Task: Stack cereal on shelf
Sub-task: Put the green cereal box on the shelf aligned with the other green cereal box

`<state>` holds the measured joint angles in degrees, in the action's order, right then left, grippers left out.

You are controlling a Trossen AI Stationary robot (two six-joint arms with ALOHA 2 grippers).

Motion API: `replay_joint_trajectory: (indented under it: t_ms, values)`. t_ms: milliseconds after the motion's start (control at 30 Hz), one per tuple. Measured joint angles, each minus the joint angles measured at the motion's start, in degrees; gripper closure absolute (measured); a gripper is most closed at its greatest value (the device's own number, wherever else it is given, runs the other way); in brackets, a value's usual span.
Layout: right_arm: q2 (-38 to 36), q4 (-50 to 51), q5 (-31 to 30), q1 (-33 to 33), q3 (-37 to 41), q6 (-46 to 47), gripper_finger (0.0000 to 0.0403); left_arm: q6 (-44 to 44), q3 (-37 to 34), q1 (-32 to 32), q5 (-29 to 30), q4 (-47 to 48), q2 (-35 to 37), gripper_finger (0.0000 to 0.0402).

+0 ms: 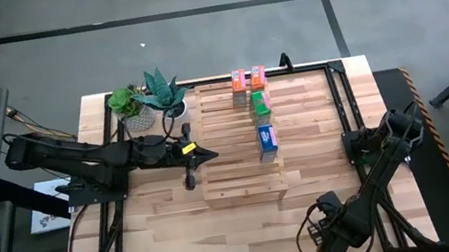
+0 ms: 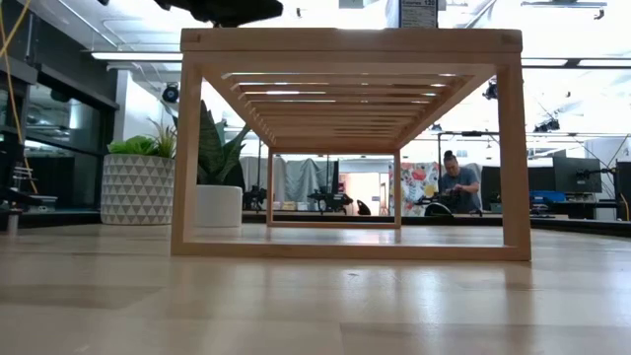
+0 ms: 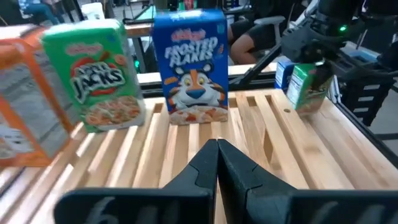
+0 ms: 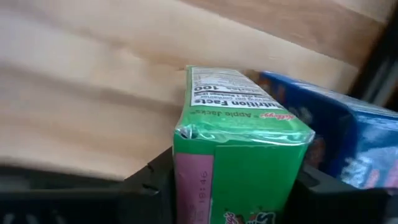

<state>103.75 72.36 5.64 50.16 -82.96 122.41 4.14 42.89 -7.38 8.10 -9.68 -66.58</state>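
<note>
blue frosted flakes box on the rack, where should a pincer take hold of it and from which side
Grip the blue cardboard Frosted Flakes box across its broad front and back faces, near the top, coming from above. It stands upright on the light-wood slatted rack, and the green cardboard Apple Jacks box stands close beside it, so a low sideways approach looks crowded.

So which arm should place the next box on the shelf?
Right arm: its jaws clamp a green box near the table's front. The left arm's jaws are shut and empty over the shelf.

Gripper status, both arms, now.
Left gripper: closed, empty, over the shelf.
Right gripper: closed on a green cereal box, near the table's front edge.
</note>
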Motion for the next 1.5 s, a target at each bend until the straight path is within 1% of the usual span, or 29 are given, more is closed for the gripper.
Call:
replay_joint_trajectory:
  t_ms: [133,200,367,433,500,567,667,767,867,933,1000,1067,1167,1300,1500]
  values:
    - [-1.2,-0.5,-5.6,-1.2,-4.9,-10.4,0.0241,-1.1,0.0,-0.1,0.0,5.2,5.2,0.0401]
    - [-1.4,-2.4,-9.8,-1.9,-8.7,-18.9,0.0241,-1.9,0.0,-0.6,0.0,8.7,8.3,0.0401]
    - [-1.5,-10.2,-23.2,-4.1,-20.3,-41.2,0.0242,-2.6,0.0,-3.2,0.4,14.9,13.7,0.0401]
    - [-1.5,-13.0,-28.6,-5.5,-25.0,-50.4,0.0242,-2.6,0.0,-4.5,1.7,15.0,14.4,0.0401]
    - [-1.5,-14.6,-32.2,-7.7,-29.3,-59.8,0.0242,-2.5,0.0,-5.8,3.0,15.2,14.4,0.0401]
    - [-1.5,-14.9,-34.7,-10.4,-33.4,-67.3,0.0242,-2.5,0.0,-6.7,3.4,15.2,14.2,0.0401]
    - [-1.6,-14.2,-37.1,-16.0,-38.7,-75.2,0.0242,-2.4,0.0,-7.1,3.4,15.3,13.8,0.0401]
    - [-1.6,-9.2,-37.2,-22.5,-42.4,-77.1,0.0242,-2.4,0.0,-7.1,4.2,15.0,13.9,0.0401]
    - [-1.6,-0.9,-36.7,-29.2,-44.4,-74.1,0.0242,-2.6,0.0,-7.1,6.6,15.1,13.9,0.0401]
    - [-1.6,4.1,-35.2,-33.6,-44.8,-71.8,0.0242,-2.6,0.0,-7.1,7.8,15.1,13.8,0.0401]
    - [-1.6,6.5,-33.7,-37.5,-44.8,-71.0,0.0242,-2.5,0.0,-7.1,8.7,15.0,13.3,0.0401]
    - [-1.5,6.1,-32.3,-40.6,-44.8,-71.8,0.0242,-2.5,0.0,-7.1,9.4,15.1,12.9,0.0401]
    - [-1.5,3.7,-30.4,-44.0,-44.8,-72.8,0.0242,-2.5,0.0,-7.1,10.4,14.2,12.3,0.0401]
    - [-1.2,3.7,-27.2,-47.3,-44.8,-71.2,0.0242,-2.4,0.0,-7.1,11.2,13.5,11.7,0.0401]
    - [1.3,3.9,-26.4,-48.8,-44.9,-71.1,0.0242,-2.4,0.0,-7.1,11.3,12.8,11.4,0.0401]
